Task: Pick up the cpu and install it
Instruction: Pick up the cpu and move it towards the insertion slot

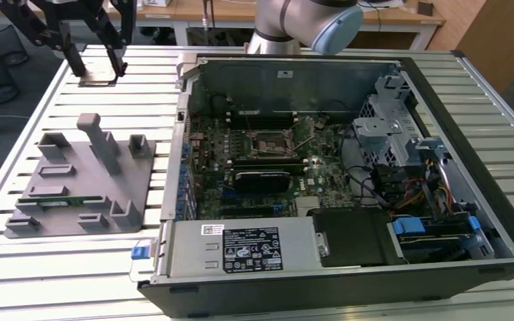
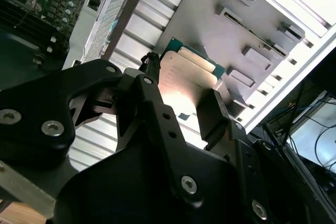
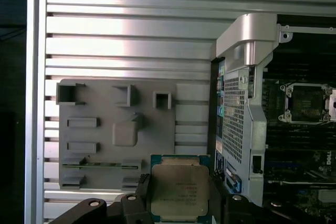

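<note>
The cpu [image 3: 180, 177] is a flat square chip with a pale metal top and a green rim. My gripper [image 3: 180, 195] is shut on it, one black finger on each side edge. In the second wrist view the cpu [image 2: 190, 71] sits between the same fingers of the gripper [image 2: 184, 95]. In the exterior view the gripper [image 1: 96, 70] hangs high at the far left, above the slatted table, with the cpu [image 1: 97, 82] at its tips. The open socket [image 1: 269, 142] on the motherboard lies inside the case; it also appears in the first wrist view [image 3: 307, 103].
A grey fixture plate [image 1: 78, 180] with raised blocks lies on the table to the exterior view's left of the case, with a green memory stick [image 1: 56, 199] on it. The open computer case [image 1: 436, 87] has tall walls, drive cages and cables around the board.
</note>
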`<state>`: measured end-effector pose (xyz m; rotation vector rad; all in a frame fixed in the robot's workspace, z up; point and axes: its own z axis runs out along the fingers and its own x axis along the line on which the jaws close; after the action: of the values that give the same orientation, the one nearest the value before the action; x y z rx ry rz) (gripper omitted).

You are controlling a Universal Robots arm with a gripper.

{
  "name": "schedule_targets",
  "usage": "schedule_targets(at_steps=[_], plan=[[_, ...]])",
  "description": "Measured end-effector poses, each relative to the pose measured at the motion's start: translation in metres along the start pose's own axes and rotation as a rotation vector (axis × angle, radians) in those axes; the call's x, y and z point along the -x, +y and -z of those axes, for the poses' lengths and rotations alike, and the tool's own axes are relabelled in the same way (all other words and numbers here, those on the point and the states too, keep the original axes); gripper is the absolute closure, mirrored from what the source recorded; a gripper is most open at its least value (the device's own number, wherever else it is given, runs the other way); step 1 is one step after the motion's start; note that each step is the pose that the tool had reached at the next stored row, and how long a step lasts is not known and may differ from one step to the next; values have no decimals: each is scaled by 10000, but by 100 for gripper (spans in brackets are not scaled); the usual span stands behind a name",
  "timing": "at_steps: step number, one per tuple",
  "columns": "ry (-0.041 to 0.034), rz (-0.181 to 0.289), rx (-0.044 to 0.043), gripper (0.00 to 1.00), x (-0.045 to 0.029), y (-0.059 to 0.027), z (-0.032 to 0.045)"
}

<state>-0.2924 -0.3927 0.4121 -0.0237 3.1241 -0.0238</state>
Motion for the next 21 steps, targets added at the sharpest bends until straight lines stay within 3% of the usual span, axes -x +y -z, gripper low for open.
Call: schedule_targets(at_steps=[7,21], plan=[[0,1,0,47,92,-1,-2],[-1,1,1,47,204,-3,-4]])
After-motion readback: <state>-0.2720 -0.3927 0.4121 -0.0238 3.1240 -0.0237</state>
